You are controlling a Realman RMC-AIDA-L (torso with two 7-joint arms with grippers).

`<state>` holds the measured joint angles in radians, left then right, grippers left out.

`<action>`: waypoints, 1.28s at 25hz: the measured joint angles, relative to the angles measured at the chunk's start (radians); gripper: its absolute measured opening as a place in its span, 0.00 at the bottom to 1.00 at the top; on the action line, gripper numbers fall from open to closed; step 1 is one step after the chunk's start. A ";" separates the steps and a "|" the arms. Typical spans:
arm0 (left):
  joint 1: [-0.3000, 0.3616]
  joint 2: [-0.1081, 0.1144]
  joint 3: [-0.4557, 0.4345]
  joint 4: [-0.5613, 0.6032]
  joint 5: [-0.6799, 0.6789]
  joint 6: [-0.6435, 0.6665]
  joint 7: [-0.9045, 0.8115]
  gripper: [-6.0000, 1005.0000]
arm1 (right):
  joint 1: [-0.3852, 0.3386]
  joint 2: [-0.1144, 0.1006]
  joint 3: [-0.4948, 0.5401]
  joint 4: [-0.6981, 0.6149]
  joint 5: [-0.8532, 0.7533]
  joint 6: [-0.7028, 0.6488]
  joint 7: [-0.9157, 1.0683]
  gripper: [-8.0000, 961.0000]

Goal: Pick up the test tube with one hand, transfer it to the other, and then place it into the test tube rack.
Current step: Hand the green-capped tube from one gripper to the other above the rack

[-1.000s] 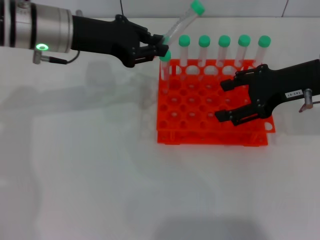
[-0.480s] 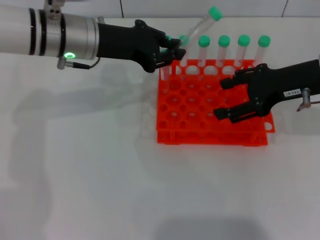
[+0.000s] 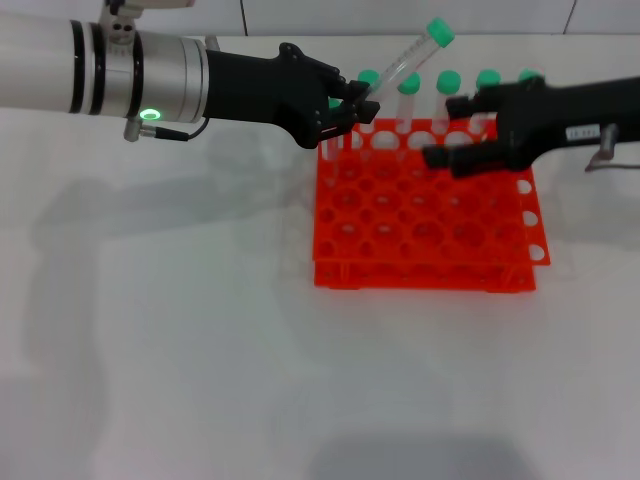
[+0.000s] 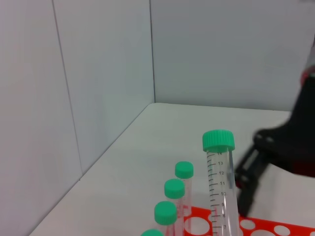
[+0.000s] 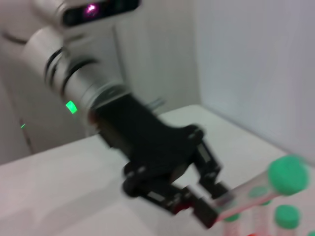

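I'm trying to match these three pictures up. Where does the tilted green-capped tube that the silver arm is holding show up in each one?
Head view: the test tube leans above the rack's far left corner, lower end in the left gripper.
Left wrist view: it stands in the foreground.
Right wrist view: it lies slanted, cap outward.
Shared landmark: the row of green-capped tubes standing in the rack.

The test tube (image 4: 220,179) carries a printed scale down its side; the left wrist view shows the numbers 13, 12, 11, 10 and 7 beside the marks. The right arm (image 3: 590,103) bears a small white label (image 3: 579,131), its print too small to read.
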<state>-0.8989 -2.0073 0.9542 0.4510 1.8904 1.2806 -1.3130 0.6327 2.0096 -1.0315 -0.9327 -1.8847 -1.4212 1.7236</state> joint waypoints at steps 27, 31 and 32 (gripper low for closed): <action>0.004 -0.004 0.000 0.008 -0.001 0.008 0.011 0.28 | -0.006 0.003 0.091 0.324 0.409 0.017 -0.174 0.77; 0.002 -0.004 0.000 0.006 -0.001 0.008 0.015 0.29 | -0.004 0.006 0.089 0.389 0.474 0.023 -0.227 0.77; 0.001 -0.005 0.000 0.008 -0.001 0.008 0.015 0.29 | -0.002 0.007 0.088 0.402 0.484 0.023 -0.237 0.77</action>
<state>-0.8974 -2.0123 0.9541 0.4589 1.8898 1.2884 -1.2976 0.6305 2.0167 -0.9431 -0.5306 -1.4005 -1.3984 1.4864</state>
